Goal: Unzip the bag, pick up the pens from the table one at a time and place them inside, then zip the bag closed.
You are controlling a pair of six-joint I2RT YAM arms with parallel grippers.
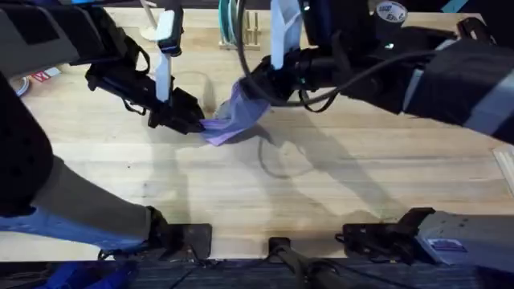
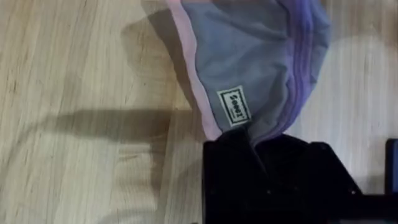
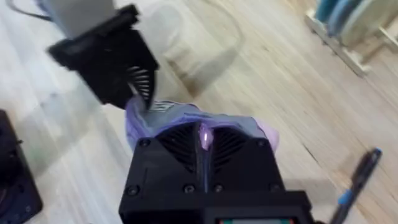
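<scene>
gripping the bag (image 2: 249, 56), 2 grippers; label readable

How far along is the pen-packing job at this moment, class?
Done: nothing clearly. In hand: the left gripper and right gripper both clamp the soft lavender fabric pouch, lifted between them; whether its zipper is open cannot be told. Left: a dark, blue-tipped stick pen lies on the wooden table.

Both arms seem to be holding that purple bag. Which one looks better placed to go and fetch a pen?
Probably the right. The right gripper holds the bag, and its wrist view shows a pen on the table nearby. The left gripper pinches the bag's end and could steady it.
</scene>
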